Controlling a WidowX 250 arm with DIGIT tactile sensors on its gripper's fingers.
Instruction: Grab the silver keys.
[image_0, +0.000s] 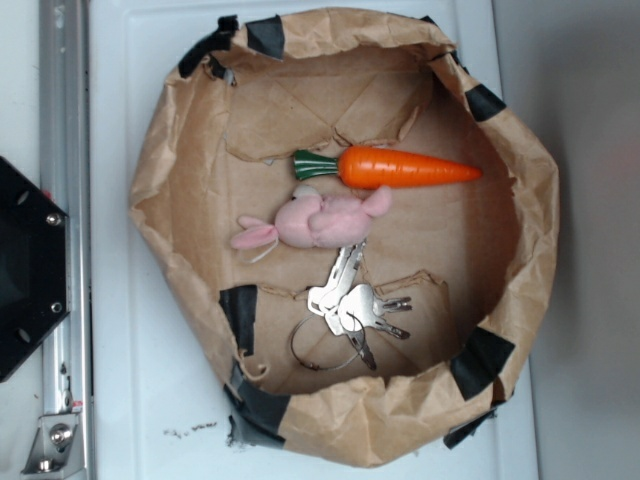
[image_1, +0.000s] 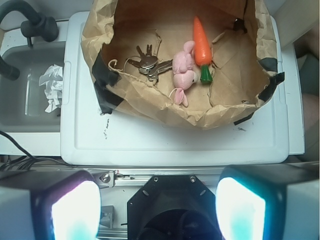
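My tool (image_1: 159, 210) hangs spread wide in the wrist view, its two pale fingers (image_1: 75, 212) at the near corners of the picture, holding nothing and well apart from everything in the bag. Beyond it lies the white surface (image_1: 175, 145), and on that sits the brown paper bag (image_1: 200, 117), rolled down into a shallow bowl and patched with black tape. Inside, the silver keys (image_1: 147, 62) lie flat on the bag's floor on their wire ring, left of the pink plush bunny (image_1: 183, 70) and touching it. The orange carrot (image_1: 201, 42) lies just right of the bunny. A crumpled paper (image_1: 52, 87) sits in the sink far left.
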